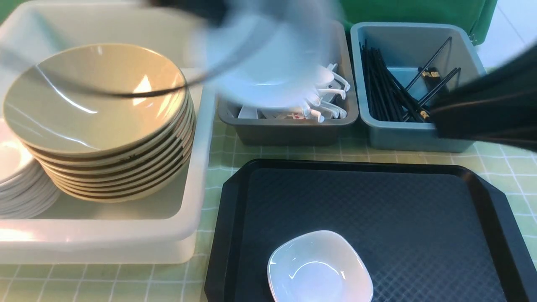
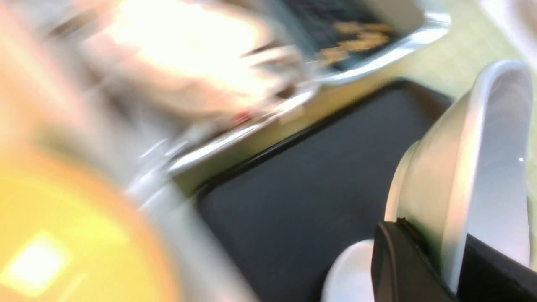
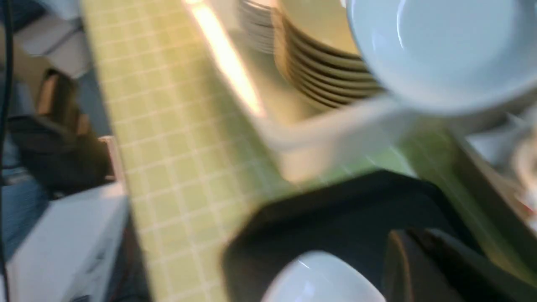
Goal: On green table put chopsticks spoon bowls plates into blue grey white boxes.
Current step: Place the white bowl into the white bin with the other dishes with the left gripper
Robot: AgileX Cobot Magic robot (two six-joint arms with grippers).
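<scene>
My left gripper (image 2: 440,239) is shut on the rim of a small white plate (image 2: 465,167), held on edge. In the front view this plate is a pale motion blur (image 1: 268,54) in the air over the grey box (image 1: 289,130), which holds white spoons (image 1: 327,107). A second plate (image 1: 321,268) lies on the black tray (image 1: 377,201). The white box (image 1: 126,243) holds stacked bowls (image 1: 96,100) and more plates (image 1: 21,180). Black chopsticks (image 1: 390,92) lie in the blue box (image 1: 419,138). My right gripper (image 3: 419,239) is shut with nothing in it, above the tray, high up and well to the right of the lying plate (image 3: 319,281).
The green table (image 1: 503,167) shows around the tray and boxes. My right arm is a dark blur (image 1: 486,113) in front of the blue box's right side. A dark cable (image 1: 105,90) hangs across the bowls. Beyond the table's edge stand white furniture (image 3: 63,239) and a dark object (image 3: 58,147).
</scene>
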